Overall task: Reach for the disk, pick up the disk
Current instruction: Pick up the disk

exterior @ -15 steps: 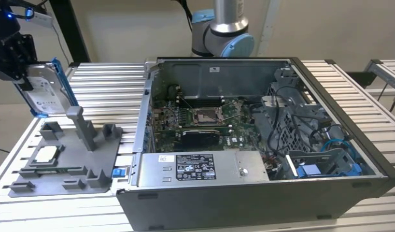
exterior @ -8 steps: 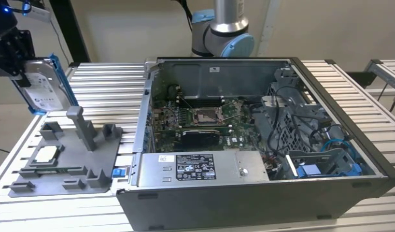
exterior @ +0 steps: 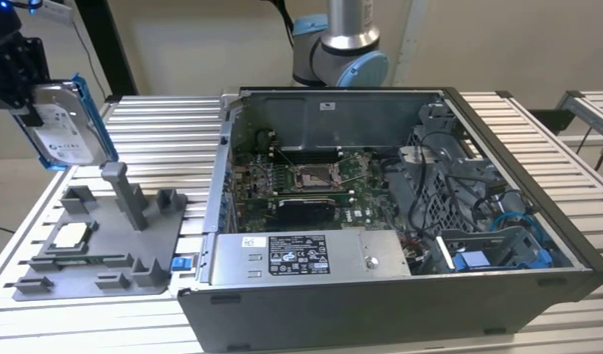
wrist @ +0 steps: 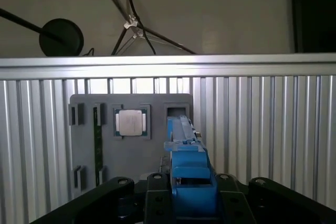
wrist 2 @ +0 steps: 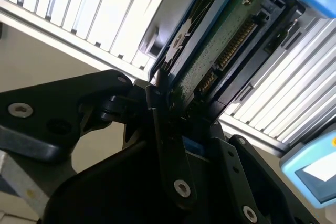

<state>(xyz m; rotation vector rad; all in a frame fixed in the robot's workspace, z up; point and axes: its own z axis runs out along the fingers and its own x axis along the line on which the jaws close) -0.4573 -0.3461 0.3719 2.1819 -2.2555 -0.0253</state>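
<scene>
The disk (exterior: 68, 127), a silver-grey drive with a white label in a bright blue carrier, hangs on edge in the air at the exterior view's upper left, above the grey fixture tray (exterior: 95, 254). My gripper (exterior: 31, 110) is shut on its upper end. In the second wrist view the black fingers (wrist 2: 157, 103) clamp the disk (wrist 2: 220, 45), whose green circuit-board side faces the camera. In the first wrist view the disk's blue carrier edge (wrist: 186, 163) stands between the gripper (wrist: 186, 187) fingers, over the tray (wrist: 131, 150).
An open computer case (exterior: 400, 221) takes up the middle and right of the slatted aluminium table (exterior: 164, 125). The tray carries a small square silver chip (exterior: 71, 234) and upright posts (exterior: 124, 193). The arm's base (exterior: 341, 44) stands behind the case.
</scene>
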